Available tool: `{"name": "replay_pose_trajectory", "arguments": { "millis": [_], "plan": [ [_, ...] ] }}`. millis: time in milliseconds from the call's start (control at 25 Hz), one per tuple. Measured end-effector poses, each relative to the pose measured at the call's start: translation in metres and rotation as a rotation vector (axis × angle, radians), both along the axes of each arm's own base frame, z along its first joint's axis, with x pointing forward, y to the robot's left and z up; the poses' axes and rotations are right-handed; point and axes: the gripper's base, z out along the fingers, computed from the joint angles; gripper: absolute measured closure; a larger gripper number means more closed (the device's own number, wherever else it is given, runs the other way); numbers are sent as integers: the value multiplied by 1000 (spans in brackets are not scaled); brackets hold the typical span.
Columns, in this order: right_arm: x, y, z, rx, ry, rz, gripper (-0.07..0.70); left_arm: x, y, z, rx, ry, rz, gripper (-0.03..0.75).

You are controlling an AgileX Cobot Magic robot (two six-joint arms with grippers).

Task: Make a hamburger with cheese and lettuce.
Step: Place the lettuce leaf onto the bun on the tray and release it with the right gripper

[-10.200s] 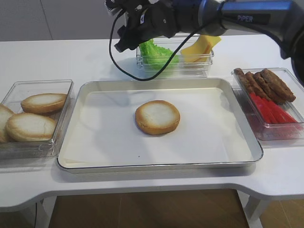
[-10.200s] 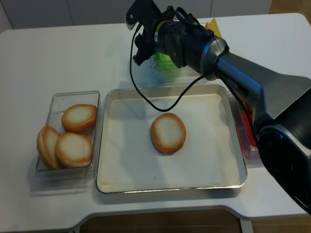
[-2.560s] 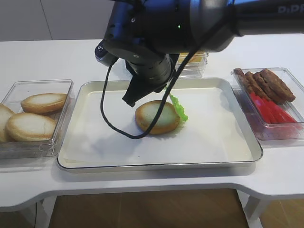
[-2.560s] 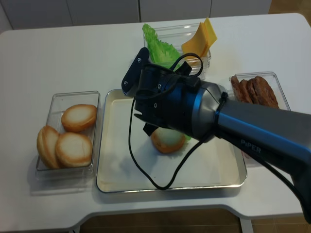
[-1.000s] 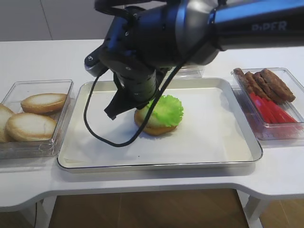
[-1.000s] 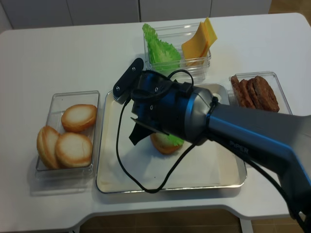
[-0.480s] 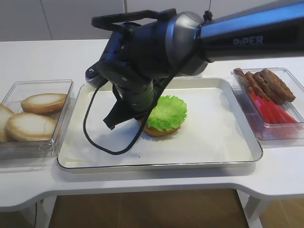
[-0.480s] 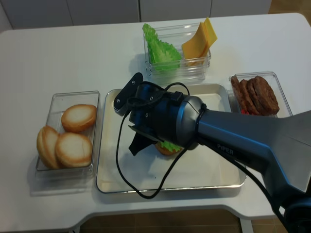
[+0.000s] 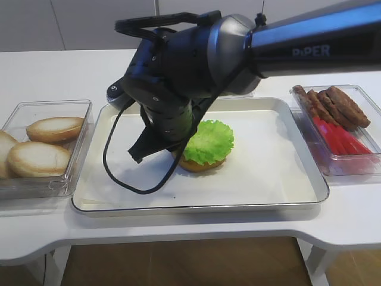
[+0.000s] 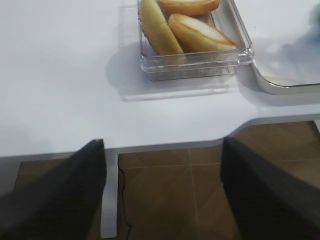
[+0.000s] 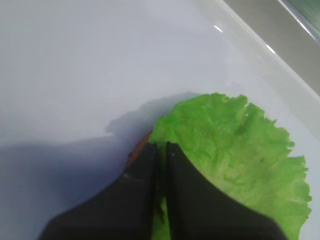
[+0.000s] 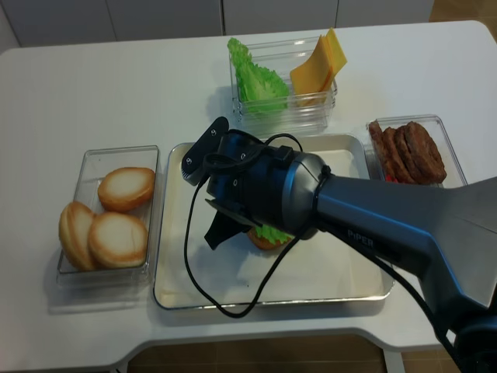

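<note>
Green lettuce (image 11: 235, 150) under the downward-angled, nearly closed right tool (image 11: 161, 150).

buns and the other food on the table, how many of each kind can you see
Bun halves: 4, three in the left bin and one on the tray under lettuce.
Lettuce leaves: the 1 on the bun, plus a bunch in the back bin, count unclear.
Cheese stack: slices uncountable.
Meat patties: about 4.
Total: roughly 9 countable.

Green frilly lettuce (image 9: 208, 141) flat atop bun (image 9: 199, 164); cheese (image 12: 318, 64) upright in bin.
</note>
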Motion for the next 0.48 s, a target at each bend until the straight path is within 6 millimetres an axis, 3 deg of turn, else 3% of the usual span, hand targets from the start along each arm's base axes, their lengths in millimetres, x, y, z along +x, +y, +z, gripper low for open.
{"name": "replay_pose_trajectory", "arguments": {
  "millis": [480],
  "plan": [
    [0,0,0,8,2,-11,573,0,0,0,0,0,0,183]
  ]
}}
